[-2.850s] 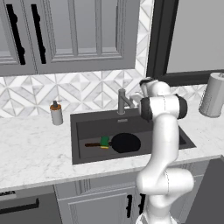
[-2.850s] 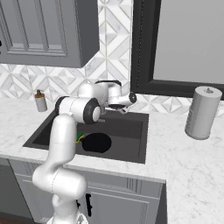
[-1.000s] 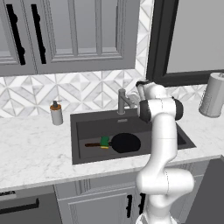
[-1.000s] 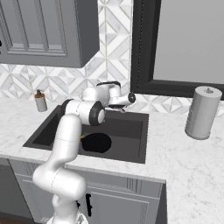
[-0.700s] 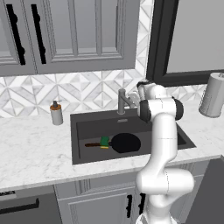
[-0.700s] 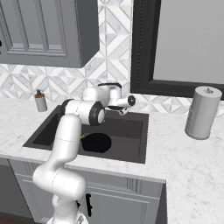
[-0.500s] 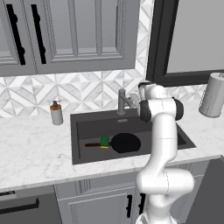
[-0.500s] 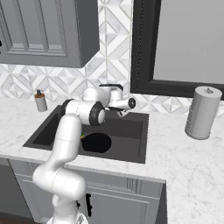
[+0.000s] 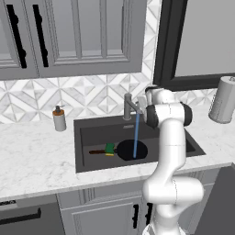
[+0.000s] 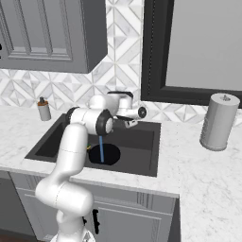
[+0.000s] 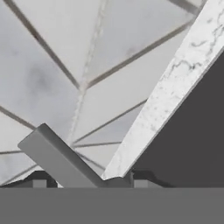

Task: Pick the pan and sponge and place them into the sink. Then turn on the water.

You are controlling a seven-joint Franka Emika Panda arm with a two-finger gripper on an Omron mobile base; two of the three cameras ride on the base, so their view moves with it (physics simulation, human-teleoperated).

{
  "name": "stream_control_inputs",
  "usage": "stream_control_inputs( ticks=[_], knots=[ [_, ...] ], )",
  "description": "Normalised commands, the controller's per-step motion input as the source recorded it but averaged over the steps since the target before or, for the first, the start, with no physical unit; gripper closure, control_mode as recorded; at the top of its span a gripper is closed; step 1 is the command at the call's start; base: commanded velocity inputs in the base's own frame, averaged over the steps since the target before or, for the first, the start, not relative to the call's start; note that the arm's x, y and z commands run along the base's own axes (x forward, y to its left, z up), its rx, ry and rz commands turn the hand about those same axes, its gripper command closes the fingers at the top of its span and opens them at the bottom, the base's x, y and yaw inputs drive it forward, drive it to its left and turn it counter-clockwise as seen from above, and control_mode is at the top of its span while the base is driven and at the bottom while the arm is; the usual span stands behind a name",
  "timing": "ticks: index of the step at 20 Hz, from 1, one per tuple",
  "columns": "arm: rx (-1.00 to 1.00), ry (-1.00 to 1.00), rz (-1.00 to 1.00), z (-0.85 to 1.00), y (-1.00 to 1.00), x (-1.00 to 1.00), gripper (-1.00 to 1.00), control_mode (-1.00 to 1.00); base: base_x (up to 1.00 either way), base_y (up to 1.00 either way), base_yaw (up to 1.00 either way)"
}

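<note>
The sink [image 9: 181, 137] [image 10: 139, 142] holds the black pan [image 9: 127, 151] [image 10: 111, 155], whose reddish-brown handle points left. The green and yellow sponge [image 9: 109, 148] lies on that handle beside the pan's rim. A thin blue stream of water [image 9: 136, 135] [image 10: 101, 152] falls from the grey faucet [image 9: 128, 104] onto the pan. My gripper [image 9: 143, 103] [image 10: 131, 121] [image 11: 89, 180] is at the faucet's top, by the backsplash. In the hand view its fingertips [image 11: 39, 180] stand apart, open, with the grey faucet lever [image 11: 57, 157] slanting between them.
A small soap bottle [image 9: 58, 119] [image 10: 44, 109] stands on the counter left of the sink. A grey paper towel roll [image 9: 223, 100] [image 10: 216, 122] stands on the counter to the right. The tiled backsplash [image 11: 65, 65] is right behind the faucet, with wall cabinets above.
The blue stream now runs from the faucet; half a second ago there was none. The hand has edged slightly along the faucet's top. Pan and sponge lie as before.
</note>
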Motion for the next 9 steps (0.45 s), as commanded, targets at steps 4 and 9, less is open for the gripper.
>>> stream_control_inputs(
  ticks=[4,9],
  knots=[
    [0.02,0.03,0.0,-0.04,-0.17,0.01,1.0,-1.0,0.0,0.0,0.0],
    [0.0,0.0,0.0,0.0,0.0,0.0,1.0,-1.0,0.0,0.0,0.0]
  ],
)
